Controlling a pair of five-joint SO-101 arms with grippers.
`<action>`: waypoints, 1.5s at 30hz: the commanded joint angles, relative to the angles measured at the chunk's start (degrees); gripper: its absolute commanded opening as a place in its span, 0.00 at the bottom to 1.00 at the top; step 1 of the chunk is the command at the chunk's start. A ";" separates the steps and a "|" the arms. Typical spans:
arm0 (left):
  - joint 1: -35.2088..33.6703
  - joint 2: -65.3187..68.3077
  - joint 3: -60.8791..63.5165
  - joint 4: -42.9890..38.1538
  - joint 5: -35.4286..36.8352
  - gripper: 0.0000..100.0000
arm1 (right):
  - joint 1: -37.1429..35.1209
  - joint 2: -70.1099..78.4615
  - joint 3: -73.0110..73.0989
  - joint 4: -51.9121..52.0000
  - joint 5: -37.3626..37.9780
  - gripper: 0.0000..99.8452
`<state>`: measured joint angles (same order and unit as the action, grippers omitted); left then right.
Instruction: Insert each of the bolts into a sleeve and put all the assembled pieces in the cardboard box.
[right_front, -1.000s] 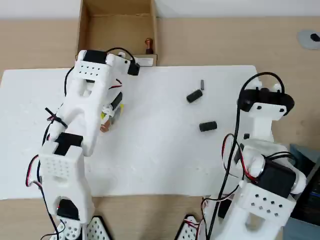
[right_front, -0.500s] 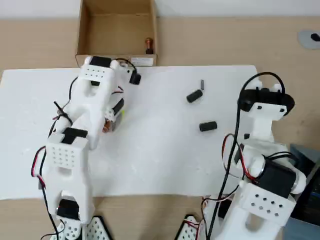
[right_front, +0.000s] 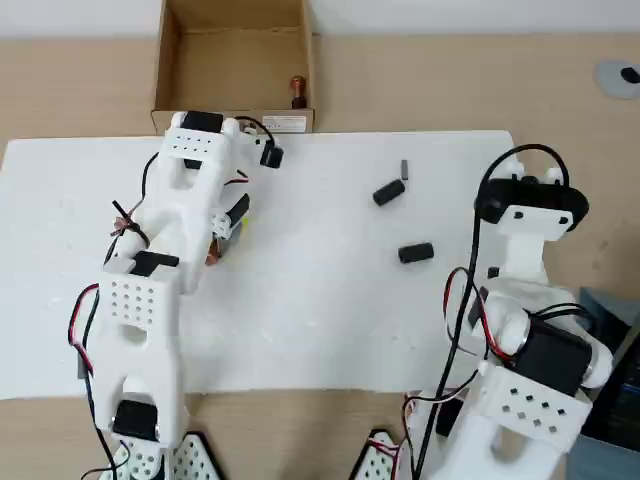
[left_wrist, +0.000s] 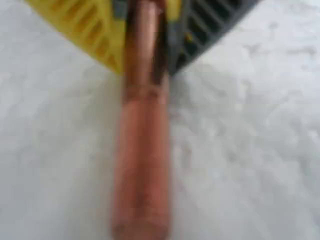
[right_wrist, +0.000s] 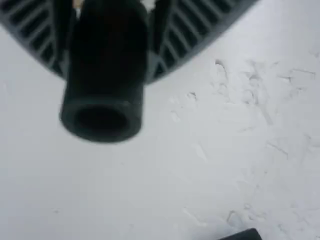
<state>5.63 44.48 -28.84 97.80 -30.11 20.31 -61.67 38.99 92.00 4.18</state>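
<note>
The left gripper (left_wrist: 145, 25) is clamped on a copper-coloured metal bolt (left_wrist: 142, 165). A yellow ribbed finger (left_wrist: 85, 30) presses one side of it and a dark grey ribbed finger (left_wrist: 215, 25) the other. Most of the bolt's length sticks out past the fingertips, low over the white foam sheet (left_wrist: 260, 140). I cannot tell whether its tip touches the foam.

The right gripper (right_wrist: 107, 20) is closed on a black cylindrical sleeve (right_wrist: 102, 85), with grey ribbed fingers hugging it on both sides. The sleeve's open bore faces outward from the jaws, and it hangs above the foam without touching it.

Between the two grippers, closer to the right one, a loose black sleeve (right_front: 416, 253) lies on its side on the foam. A second loose black sleeve (right_front: 389, 192) lies a little farther out from the right gripper, apart from the first. A thin grey pin (right_front: 405, 168) rests just beside that second sleeve, not touching it.

Beyond the left gripper, past the far edge of the foam, a brown open-topped cardboard box (right_front: 165, 70) sits on the wooden table (right_front: 420, 80). Inside it a copper-coloured piece (right_front: 297, 90) stands in the near corner on the side toward the right gripper.
</note>
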 joint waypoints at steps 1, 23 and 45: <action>-1.58 0.66 -1.85 -0.79 -0.18 0.01 | 0.22 -0.40 0.04 -1.32 0.09 0.01; -1.76 -17.63 -1.67 -0.26 28.75 0.00 | 0.13 -0.48 0.04 -1.32 0.09 0.01; -2.90 -19.21 -0.97 -10.11 94.95 0.01 | 0.13 -0.66 0.04 -1.32 0.09 0.01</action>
<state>3.08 28.66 -29.89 89.36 57.01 20.31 -61.67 38.99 92.00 4.18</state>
